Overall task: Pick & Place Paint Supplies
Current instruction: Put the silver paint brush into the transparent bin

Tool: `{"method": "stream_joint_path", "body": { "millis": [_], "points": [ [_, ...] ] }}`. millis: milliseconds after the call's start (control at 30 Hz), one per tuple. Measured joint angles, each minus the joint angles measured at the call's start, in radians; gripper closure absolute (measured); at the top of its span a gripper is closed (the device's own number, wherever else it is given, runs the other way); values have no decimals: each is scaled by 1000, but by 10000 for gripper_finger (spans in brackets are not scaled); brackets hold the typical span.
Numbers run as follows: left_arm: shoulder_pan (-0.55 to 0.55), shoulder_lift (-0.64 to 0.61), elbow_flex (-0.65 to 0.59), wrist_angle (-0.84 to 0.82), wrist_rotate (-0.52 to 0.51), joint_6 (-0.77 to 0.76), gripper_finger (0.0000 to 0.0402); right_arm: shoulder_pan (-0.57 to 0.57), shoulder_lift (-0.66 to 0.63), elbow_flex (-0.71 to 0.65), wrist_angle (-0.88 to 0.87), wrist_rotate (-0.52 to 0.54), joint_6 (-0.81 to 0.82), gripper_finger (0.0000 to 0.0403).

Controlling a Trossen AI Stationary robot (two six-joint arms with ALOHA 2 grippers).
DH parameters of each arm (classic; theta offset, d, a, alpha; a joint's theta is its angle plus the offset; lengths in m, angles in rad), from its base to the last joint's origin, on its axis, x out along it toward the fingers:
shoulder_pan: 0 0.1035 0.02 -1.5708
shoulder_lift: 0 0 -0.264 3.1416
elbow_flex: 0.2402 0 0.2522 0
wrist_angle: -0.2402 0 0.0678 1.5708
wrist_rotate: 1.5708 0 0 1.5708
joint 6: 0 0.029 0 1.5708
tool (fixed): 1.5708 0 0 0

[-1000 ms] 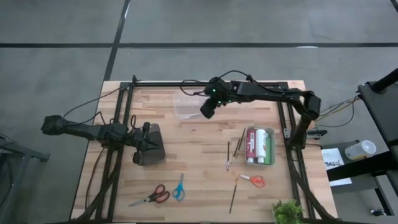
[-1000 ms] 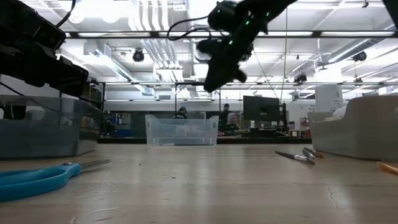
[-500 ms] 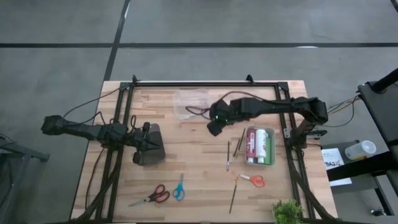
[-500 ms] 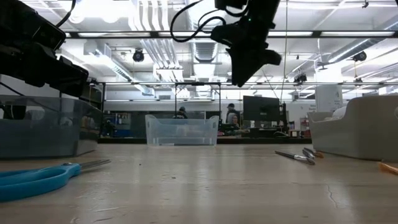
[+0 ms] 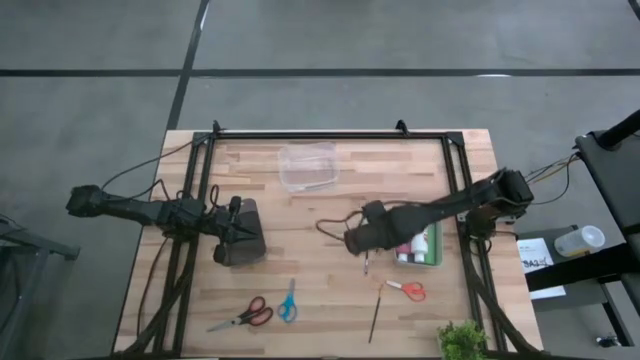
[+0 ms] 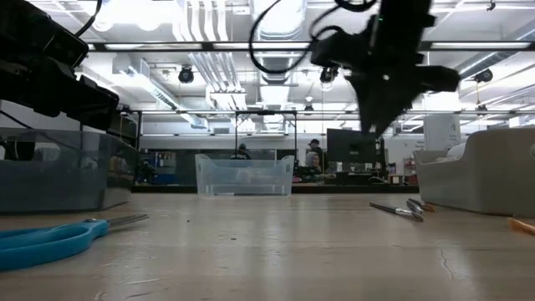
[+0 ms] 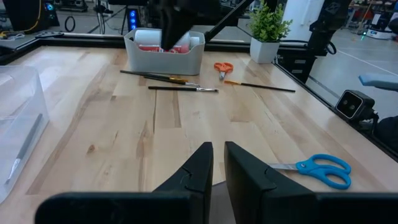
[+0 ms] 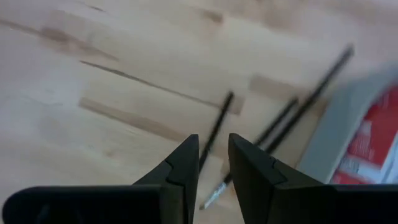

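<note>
Green, white and red paint bottles [image 5: 418, 236] lie in a light tray [image 7: 165, 52] on the table's right. Three thin brushes [image 5: 367, 250] [image 5: 386, 227] lie flat on the wood left of the tray, and a fourth [image 5: 375, 312] lies nearer the near edge. Another brush [image 7: 25, 149] lies inside the clear container [image 5: 307, 165] at the far side. My right gripper [image 5: 356, 240] hovers over the three brushes by the tray, narrowly open and empty; a brush [image 8: 214, 134] shows just past its fingers. My left gripper [image 5: 236, 228] waits at the table's left, slightly open.
Orange scissors [image 5: 406, 290] lie near the tray. Blue scissors [image 5: 288, 300] and red scissors [image 5: 243, 315] lie at the near edge. A small potted plant [image 5: 462, 340] stands at the near right corner. A black frame runs along the table's sides.
My right gripper has swung from above the clear container toward the table's near edge and to the right. It now hangs over the brushes beside the tray.
</note>
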Motion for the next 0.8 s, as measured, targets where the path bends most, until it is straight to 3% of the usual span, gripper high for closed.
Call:
{"method": "stream_joint_path", "body": {
  "millis": [267, 800],
  "points": [
    [0, 0, 0, 0, 0, 0, 351, 76, 0, -117, 106, 104, 271, 319],
    [0, 0, 0, 0, 0, 0, 351, 72, 3, -271, 351, 103, 290, 319]
  ]
}}
